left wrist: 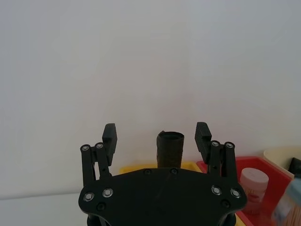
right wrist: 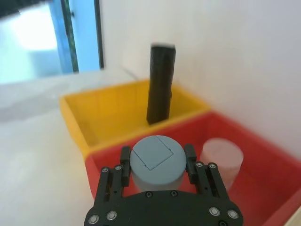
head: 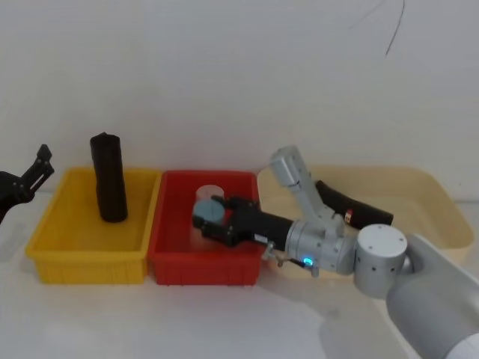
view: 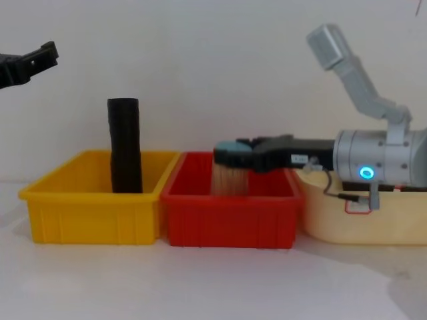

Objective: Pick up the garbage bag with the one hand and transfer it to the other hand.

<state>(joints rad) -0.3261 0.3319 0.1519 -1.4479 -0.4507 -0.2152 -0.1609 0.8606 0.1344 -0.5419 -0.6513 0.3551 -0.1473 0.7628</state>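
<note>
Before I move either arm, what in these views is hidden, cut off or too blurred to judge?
- Base of the upright garbage bag: hidden by the yellow bin wall in the chest view.
- Second black roll in the cream tub: partly covered by the right arm in the head view.
- Jar body in the right gripper: wrist view shows just its blue lid.
- Left gripper: cut by the head view's left edge.
- Pale jar contents: too blurred.

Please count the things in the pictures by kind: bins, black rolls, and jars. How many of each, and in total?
Plastic bins: 3 (yellow, red, cream)
Matte-black cylindrical rolls: 2 (upright, lying)
Jars: 2 (blue-lidded, pale)
Total: 7
</note>
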